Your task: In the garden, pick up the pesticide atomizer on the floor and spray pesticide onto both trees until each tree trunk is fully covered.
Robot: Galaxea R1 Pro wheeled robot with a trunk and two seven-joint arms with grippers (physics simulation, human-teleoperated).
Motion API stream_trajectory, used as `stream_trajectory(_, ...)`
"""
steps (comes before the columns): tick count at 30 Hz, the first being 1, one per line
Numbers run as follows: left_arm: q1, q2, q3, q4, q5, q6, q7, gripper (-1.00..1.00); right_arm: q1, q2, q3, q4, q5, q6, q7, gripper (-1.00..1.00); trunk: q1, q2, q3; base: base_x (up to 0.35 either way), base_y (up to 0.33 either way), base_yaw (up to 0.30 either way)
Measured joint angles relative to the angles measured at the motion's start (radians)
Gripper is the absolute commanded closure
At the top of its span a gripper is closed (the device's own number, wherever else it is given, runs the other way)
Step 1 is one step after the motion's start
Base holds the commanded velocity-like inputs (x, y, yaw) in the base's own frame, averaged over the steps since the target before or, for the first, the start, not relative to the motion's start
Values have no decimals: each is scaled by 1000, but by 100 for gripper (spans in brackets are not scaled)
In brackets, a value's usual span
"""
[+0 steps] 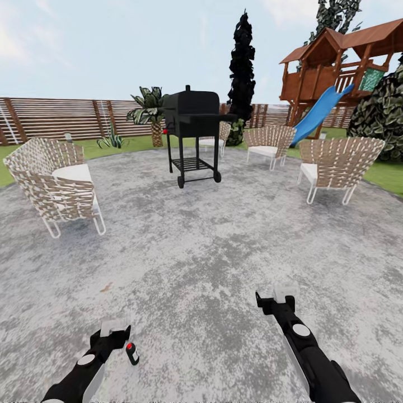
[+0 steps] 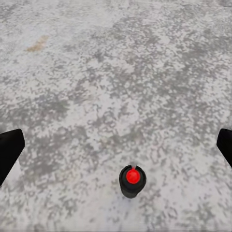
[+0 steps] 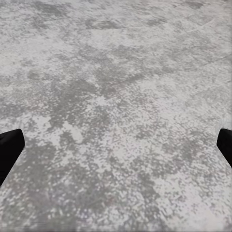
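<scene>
The pesticide atomizer [image 1: 132, 354], a small black bottle with a red top, stands upright on grey stone paving. It is just right of my left gripper [image 1: 115, 326] in the head view. In the left wrist view I see the atomizer [image 2: 132, 180] from above, with my left gripper [image 2: 116, 150] open wide and its black fingers [image 2: 9, 153] far apart, not touching it. My right gripper [image 1: 278, 295] hangs open over bare paving, and in its wrist view the right gripper [image 3: 116, 150] has nothing between its fingers [image 3: 9, 152]. The palm's trunk is in view behind and left of the grill.
A black wheeled grill [image 1: 193, 131] stands ahead on the round stone patio [image 1: 224, 235]. Woven chairs sit at the left [image 1: 56, 182] and right [image 1: 336, 165]. A wooden play tower with a blue slide [image 1: 324, 78], a dark conifer [image 1: 242, 67], a palm [image 1: 150, 112] and a slat fence [image 1: 61, 117] lie beyond.
</scene>
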Motion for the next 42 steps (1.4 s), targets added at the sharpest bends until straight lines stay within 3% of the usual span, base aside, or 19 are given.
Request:
stream_trajectory(14, -1, 0, 0, 1, 0, 0, 0, -100, 0, 0, 0, 0, 0, 0, 1, -100, 54, -98, -66, 0, 0, 0)
stream_trajectory(42, -1, 0, 0, 5, 0, -1, 0, -100, 0, 0, 0, -2, 0, 0, 1, -100, 66, -105, -219, 0, 0, 0)
